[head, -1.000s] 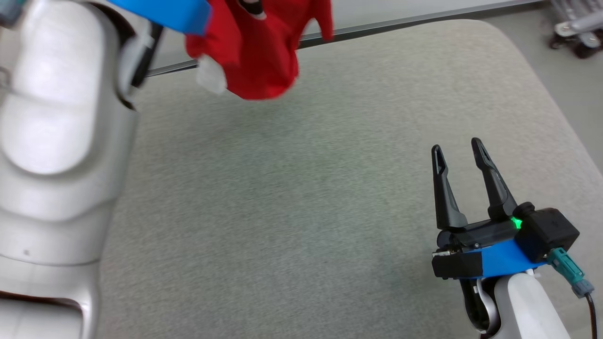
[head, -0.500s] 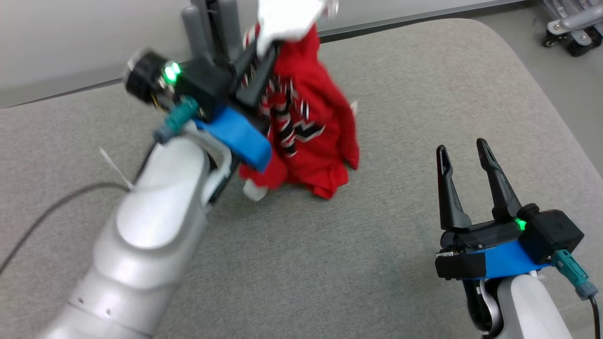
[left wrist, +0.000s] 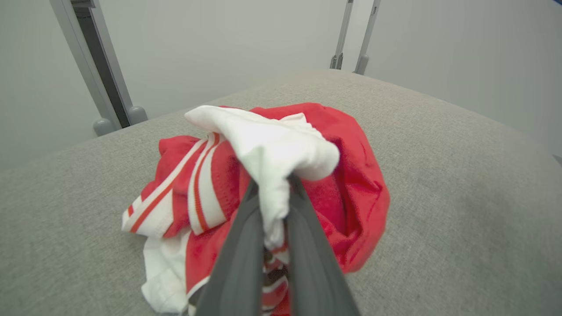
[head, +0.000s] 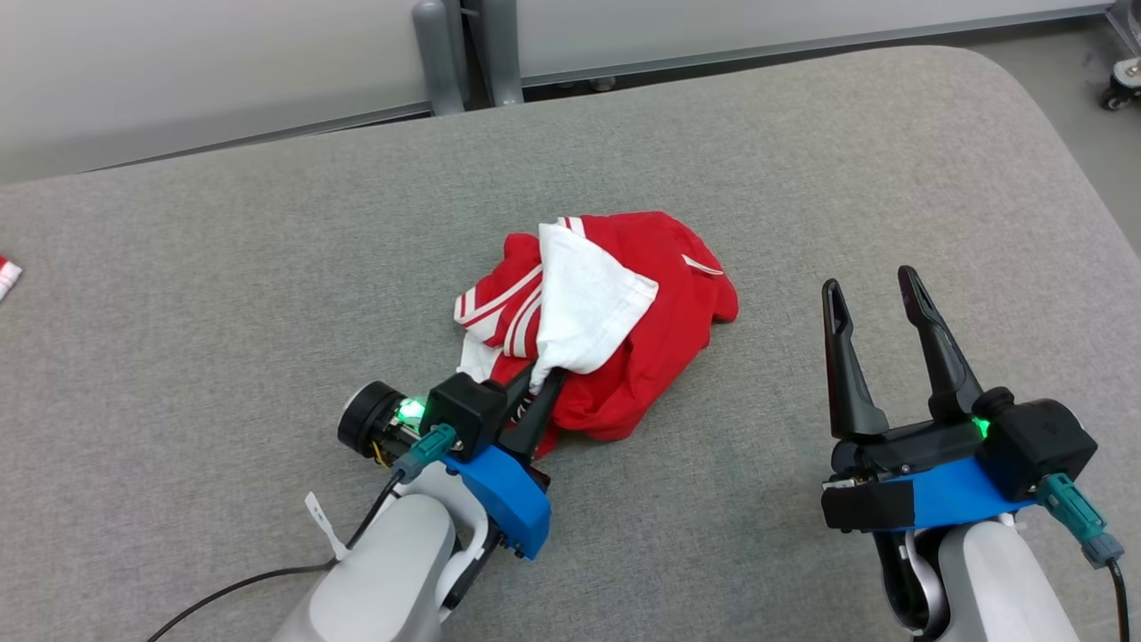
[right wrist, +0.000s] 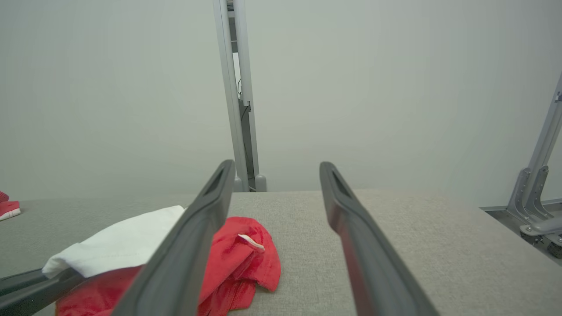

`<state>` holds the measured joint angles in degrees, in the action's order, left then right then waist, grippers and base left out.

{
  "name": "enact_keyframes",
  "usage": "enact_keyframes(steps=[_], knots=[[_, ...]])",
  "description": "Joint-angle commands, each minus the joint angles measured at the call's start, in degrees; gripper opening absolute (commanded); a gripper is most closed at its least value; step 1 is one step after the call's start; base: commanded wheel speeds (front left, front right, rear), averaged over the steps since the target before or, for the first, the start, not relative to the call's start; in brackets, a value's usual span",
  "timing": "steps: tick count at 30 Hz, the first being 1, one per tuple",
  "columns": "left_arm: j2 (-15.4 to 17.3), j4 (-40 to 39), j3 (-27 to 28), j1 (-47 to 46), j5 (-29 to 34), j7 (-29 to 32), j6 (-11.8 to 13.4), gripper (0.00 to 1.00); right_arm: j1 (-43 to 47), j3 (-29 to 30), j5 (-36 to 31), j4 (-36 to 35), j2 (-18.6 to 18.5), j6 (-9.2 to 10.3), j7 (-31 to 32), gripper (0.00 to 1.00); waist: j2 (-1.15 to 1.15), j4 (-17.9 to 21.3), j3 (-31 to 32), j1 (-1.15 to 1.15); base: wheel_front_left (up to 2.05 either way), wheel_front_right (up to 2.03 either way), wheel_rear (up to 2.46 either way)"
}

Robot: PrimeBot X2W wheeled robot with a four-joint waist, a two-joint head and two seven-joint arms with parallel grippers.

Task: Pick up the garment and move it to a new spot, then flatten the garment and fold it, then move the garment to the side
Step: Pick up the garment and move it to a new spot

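Left gripper (head: 535,382): clenched on the white cloth part (head: 584,303) of the crumpled red fabric garment with white stripes (head: 660,294); its two long dark fingers (left wrist: 246,245) stand close together and the white cloth is pinched between them.
Right gripper (head: 869,281): released, the fingers are spread and hold nothing; it is to the right of the garment and apart from it.
Garment position: it lies in a heap near the middle of the counter; the white part drapes over the top of the heap and goes down into the left grip.
Grey fabric-covered counter (head: 267,267): wide, with a rounded far right corner.
Small red-and-white thing (head: 4,276): at the far left edge of the counter, cut off in the head view; I cannot tell what it is.
Grey metal posts (head: 463,53): upright beyond the far edge, in front of a pale wall.
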<state>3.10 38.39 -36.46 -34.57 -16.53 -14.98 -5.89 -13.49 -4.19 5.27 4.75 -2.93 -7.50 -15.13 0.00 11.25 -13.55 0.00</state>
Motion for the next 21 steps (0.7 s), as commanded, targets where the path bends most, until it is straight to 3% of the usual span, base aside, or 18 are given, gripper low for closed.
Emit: enact_keyframes(steps=[1,2,11,21], knots=[[0.1,-0.7,-0.1,0.4,-0.1,-0.3,0.1,0.89,0.7,0.1,-0.2,0.2,0.1,0.02,0.0,1.00,0.00,-0.5,0.3,0.00,0.00,0.00,0.00],[0.0,-1.7,0.1,0.8,-0.4,-0.3,0.3,1.00,0.8,0.1,-0.4,0.2,0.1,0.02,0.0,1.00,0.00,-0.8,0.5,0.00,0.00,0.00,0.00],[-0.1,-14.2,3.9,2.1,0.7,-0.2,2.9,1.00,1.8,0.6,-1.0,0.7,0.1,0.02,0.0,1.00,0.00,-4.3,2.9,0.00,0.00,0.00,0.00],[4.1,-23.3,17.7,10.5,3.4,-0.3,6.4,1.00,3.5,2.4,-1.6,1.2,0.1,0.02,0.0,1.00,0.00,-8.3,6.6,0.00,0.00,0.00,0.00]])
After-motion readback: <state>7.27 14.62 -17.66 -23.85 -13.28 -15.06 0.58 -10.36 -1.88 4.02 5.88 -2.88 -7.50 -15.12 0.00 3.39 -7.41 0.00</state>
